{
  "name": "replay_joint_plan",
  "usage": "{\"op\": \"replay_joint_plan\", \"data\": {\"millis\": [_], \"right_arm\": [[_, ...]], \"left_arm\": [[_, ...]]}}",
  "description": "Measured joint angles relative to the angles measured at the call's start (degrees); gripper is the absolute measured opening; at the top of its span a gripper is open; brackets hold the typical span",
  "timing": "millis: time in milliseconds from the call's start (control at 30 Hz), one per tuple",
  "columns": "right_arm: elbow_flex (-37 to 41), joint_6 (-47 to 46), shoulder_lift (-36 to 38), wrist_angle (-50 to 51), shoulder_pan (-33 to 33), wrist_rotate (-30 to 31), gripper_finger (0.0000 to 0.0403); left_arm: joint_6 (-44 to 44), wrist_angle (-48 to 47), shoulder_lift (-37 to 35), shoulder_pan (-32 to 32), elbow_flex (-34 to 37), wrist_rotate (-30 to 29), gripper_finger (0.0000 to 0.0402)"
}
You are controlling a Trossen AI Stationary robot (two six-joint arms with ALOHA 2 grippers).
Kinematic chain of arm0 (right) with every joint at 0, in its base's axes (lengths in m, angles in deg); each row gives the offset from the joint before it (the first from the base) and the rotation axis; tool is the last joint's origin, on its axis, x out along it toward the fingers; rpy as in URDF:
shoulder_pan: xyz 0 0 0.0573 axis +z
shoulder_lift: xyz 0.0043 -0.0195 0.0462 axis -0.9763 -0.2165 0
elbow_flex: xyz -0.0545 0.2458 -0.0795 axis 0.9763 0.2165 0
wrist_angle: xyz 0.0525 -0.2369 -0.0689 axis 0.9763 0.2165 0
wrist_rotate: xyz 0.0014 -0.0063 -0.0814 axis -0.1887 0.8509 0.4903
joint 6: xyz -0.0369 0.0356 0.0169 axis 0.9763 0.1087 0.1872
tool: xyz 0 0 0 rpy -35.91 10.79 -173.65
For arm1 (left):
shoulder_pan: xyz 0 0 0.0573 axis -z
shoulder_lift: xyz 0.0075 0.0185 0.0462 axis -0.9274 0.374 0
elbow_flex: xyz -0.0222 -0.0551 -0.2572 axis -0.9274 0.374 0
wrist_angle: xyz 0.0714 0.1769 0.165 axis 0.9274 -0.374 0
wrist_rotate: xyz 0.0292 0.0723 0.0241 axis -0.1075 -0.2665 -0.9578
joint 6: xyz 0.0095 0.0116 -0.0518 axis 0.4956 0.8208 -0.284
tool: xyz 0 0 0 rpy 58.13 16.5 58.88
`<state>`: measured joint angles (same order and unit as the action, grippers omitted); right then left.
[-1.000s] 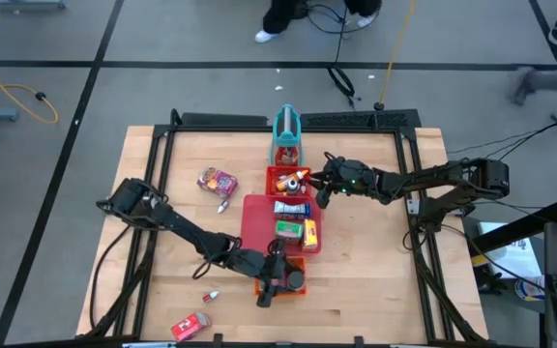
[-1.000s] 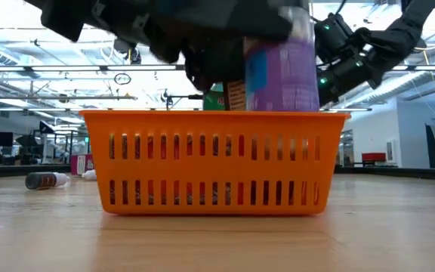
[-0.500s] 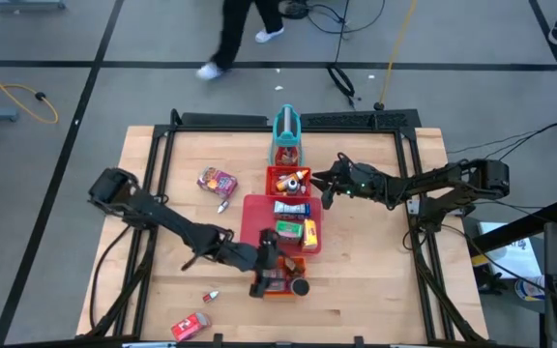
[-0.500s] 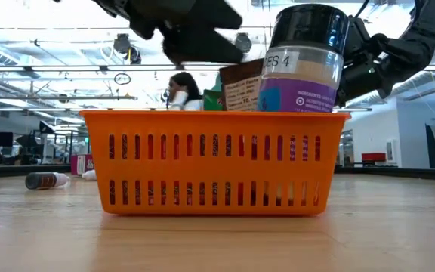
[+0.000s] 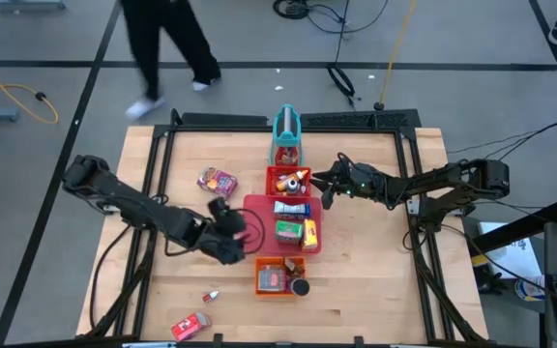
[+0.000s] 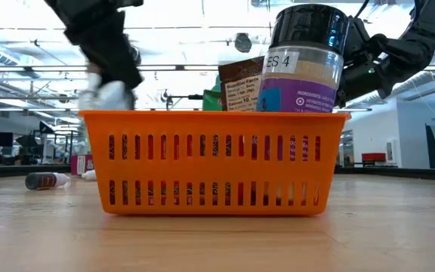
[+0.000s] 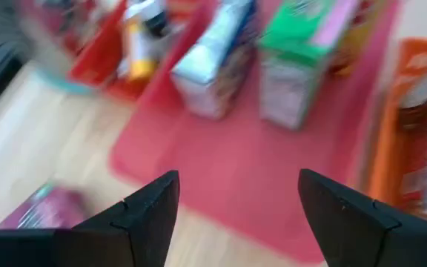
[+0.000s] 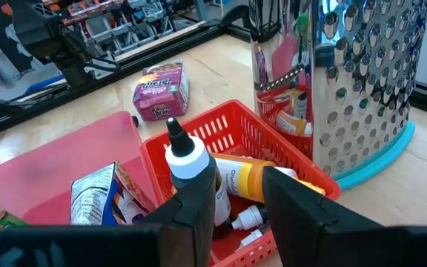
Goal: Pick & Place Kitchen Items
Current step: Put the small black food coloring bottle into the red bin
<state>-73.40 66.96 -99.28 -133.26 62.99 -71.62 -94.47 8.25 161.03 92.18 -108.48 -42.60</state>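
Observation:
The orange basket [image 5: 280, 277] near the table's front holds a purple-labelled jar [image 6: 304, 64] with a black lid, tilted and sticking out above the rim beside a brown box [image 6: 240, 83]. My left gripper [image 5: 232, 235] hangs open left of the red tray [image 5: 259, 208], over its near-left corner [image 7: 199, 170], with nothing between its fingers. My right gripper [image 5: 321, 190] hovers at the small red basket [image 5: 288, 181], fingers a little apart above its bottles [image 8: 187, 159]. A pink-purple packet [image 5: 217, 181], a tiny bottle [image 5: 211, 294] and a red box [image 5: 191, 326] lie on the wood.
The red tray carries a blue-white box [image 5: 291, 207], a green box [image 5: 289, 229] and a yellow one [image 5: 309, 232]. An upright teal-based metal stand [image 5: 286, 130] rises behind the red basket. A person [image 5: 162, 48] walks beyond the far edge. Bare wood lies at the right.
My left gripper has left the jar in the orange basket and drawn back up and toward the table's left, turning as it went. The jar has gone from upright to tilted in the basket. The person beyond the table has walked to the left.

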Motion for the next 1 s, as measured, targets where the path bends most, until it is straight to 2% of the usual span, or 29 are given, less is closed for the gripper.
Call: {"op": "replay_joint_plan", "data": {"millis": [100,200,367,567,733,1000], "right_arm": [[0.0,0.0,0.0,-0.2,0.0,0.0,0.0105],[0.0,0.0,0.0,-0.4,0.0,0.0,0.0105],[0.0,-0.2,0.0,-0.5,0.0,0.0,0.0105],[0.0,-0.2,0.0,-0.6,0.0,-0.1,0.0105],[0.0,-0.2,0.0,-1.2,0.0,0.0,0.0105],[0.0,-0.2,0.0,-1.3,0.0,-0.1,0.0105]], "left_arm": [[-6.2,-8.0,-0.8,0.1,0.1,-2.9,0.0271],[-10.7,-11.5,-0.8,0.3,1.2,-5.1,0.0271],[-13.9,-10.9,-1.3,-0.1,5.9,-5.2,0.0271],[-19.8,-10.2,-5.6,-1.6,12.8,-5.2,0.0271],[-21.9,-4.7,-9.3,-3.1,19.9,-4.7,0.0271],[-22.1,11.6,-10.7,-6.7,30.1,-0.5,0.0271]]}}
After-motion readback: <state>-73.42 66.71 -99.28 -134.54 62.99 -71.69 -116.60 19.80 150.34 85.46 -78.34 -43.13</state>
